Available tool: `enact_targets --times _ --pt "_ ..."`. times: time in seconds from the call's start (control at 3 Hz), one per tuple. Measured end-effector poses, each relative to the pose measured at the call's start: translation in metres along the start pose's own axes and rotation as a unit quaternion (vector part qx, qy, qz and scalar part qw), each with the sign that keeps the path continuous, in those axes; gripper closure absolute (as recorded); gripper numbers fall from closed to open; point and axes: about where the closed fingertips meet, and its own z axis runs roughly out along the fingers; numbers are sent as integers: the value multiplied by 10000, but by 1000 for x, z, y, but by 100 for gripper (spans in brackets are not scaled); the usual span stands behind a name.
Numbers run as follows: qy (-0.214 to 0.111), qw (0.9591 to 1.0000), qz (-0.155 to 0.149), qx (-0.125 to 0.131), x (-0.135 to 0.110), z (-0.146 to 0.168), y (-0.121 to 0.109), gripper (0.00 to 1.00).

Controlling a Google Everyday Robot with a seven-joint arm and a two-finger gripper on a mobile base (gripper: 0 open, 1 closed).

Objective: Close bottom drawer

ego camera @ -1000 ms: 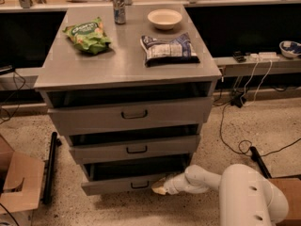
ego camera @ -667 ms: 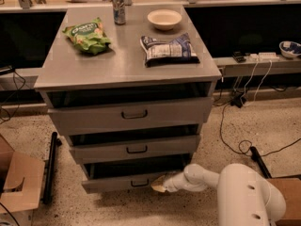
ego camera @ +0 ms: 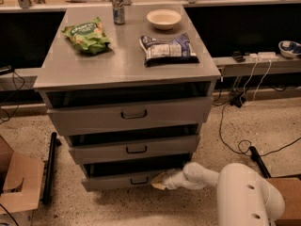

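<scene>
Jutting open, grey bottom drawer [ego camera: 110, 181] — small dark handle [ego camera: 139, 180], gripper [ego camera: 159, 181] seemingly touching its front, grip unclear.

Three drawers [ego camera: 132, 114], two bags [ego camera: 168, 49], one gripper [ego camera: 159, 181], jaws at bottom drawer [ego camera: 115, 181].

dim warm light, gripper [ego camera: 159, 181] shadowed at the bottom drawer [ego camera: 108, 181].

white arm [ego camera: 202, 175] stretched low, leftward; tool [ego camera: 158, 181] at its far end
</scene>
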Motion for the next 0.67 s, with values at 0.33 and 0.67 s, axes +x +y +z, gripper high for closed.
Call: enact_targets --times 0.33,0.67 --pt "-41 9996 -199 191 -12 0 -13 7" --pt "-59 9993 -289 229 -14 0 -5 0"
